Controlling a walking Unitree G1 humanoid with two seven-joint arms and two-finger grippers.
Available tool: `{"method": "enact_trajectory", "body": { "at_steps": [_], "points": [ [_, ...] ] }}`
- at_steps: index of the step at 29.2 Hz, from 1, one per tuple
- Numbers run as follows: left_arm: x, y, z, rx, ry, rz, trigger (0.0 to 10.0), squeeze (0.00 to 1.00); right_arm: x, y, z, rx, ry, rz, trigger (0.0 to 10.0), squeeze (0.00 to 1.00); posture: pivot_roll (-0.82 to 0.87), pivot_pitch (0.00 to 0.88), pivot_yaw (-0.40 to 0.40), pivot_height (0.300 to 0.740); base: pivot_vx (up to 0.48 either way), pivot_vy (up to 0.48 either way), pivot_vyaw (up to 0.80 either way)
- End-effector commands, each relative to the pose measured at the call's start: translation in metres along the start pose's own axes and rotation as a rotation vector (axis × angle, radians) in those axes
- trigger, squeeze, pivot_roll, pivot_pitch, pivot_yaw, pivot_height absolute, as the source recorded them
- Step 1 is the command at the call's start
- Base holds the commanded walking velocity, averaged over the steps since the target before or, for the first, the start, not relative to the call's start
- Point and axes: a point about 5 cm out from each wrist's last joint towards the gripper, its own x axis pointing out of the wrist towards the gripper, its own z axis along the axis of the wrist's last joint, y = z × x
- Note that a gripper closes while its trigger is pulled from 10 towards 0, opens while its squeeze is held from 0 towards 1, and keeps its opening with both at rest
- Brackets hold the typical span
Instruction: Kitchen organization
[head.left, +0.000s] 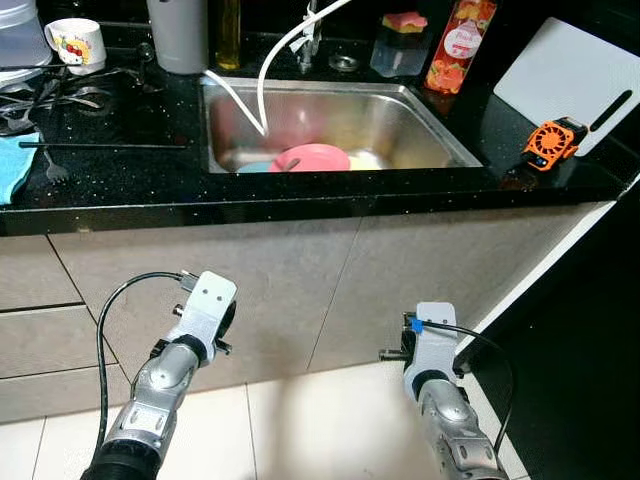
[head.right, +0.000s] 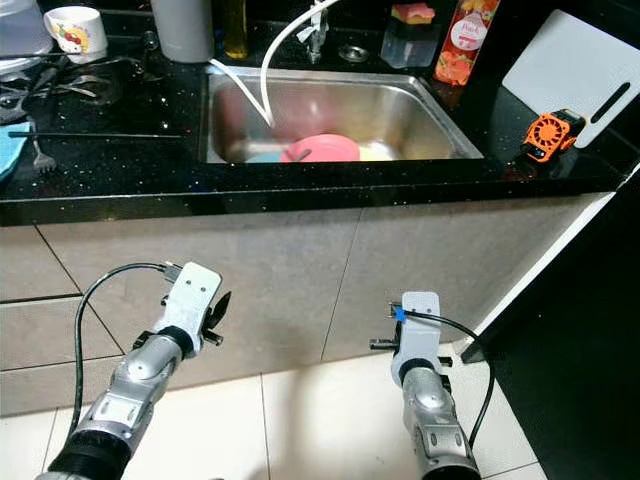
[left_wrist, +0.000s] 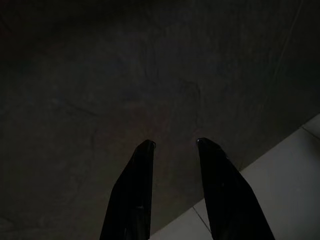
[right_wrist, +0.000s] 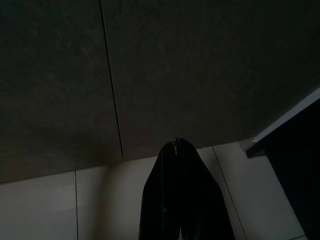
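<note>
Black table (head.left: 120, 190) high above both hands, steel sink (head.left: 440, 130) sunk in it. Pink bowl (head.left: 312, 158) in the sink, above and between the hands. Left hand (left_wrist: 174, 144) low before the cabinet, fingers parted, empty. Right hand (right_wrist: 176, 143) alongside, fingers pressed together, empty.

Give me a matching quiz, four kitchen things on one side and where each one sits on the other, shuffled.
Things:
1. pink bowl
2. mug
3. orange gadget
4. red bottle

Places:
A. far left, behind the utensils
B. counter right of the sink, by the white board
C. in the sink
D. behind the sink's right corner

Pairs: 1-C, 2-A, 3-B, 4-D
</note>
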Motion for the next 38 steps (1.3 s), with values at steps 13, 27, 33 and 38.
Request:
{"method": "enact_trajectory", "body": {
  "at_steps": [13, 27, 33, 38],
  "points": [
    [0.0022, -0.0133, -0.0041, -0.004, 0.007, -0.041, 10.0, 0.00, 0.0002, -0.0076, -0.0083, -0.004, 0.033, -0.016, 10.0, 0.00, 0.15, 0.014, -0.098, 0.740, 0.000, 0.000, 0.00],
    [0.0021, -0.0095, -0.0021, -0.007, -0.002, -0.040, 10.0, 0.00, -0.0005, -0.0079, -0.0061, 0.005, 0.021, -0.040, 10.0, 0.00, 0.13, 0.041, -0.076, 0.740, 0.000, 0.000, 0.00],
    [0.0017, -0.0095, -0.0019, -0.004, 0.000, -0.038, 10.0, 0.00, 0.0006, -0.0040, -0.0043, -0.024, 0.018, -0.008, 10.0, 0.00, 0.14, 0.048, -0.082, 0.740, 0.000, 0.000, 0.00],
    [0.0020, -0.0111, -0.0019, 0.002, 0.000, -0.046, 10.0, 0.00, -0.0005, -0.0081, -0.0037, -0.012, 0.014, -0.034, 10.0, 0.00, 0.12, 0.054, -0.071, 0.740, 0.000, 0.000, 0.00]
  ]
}}
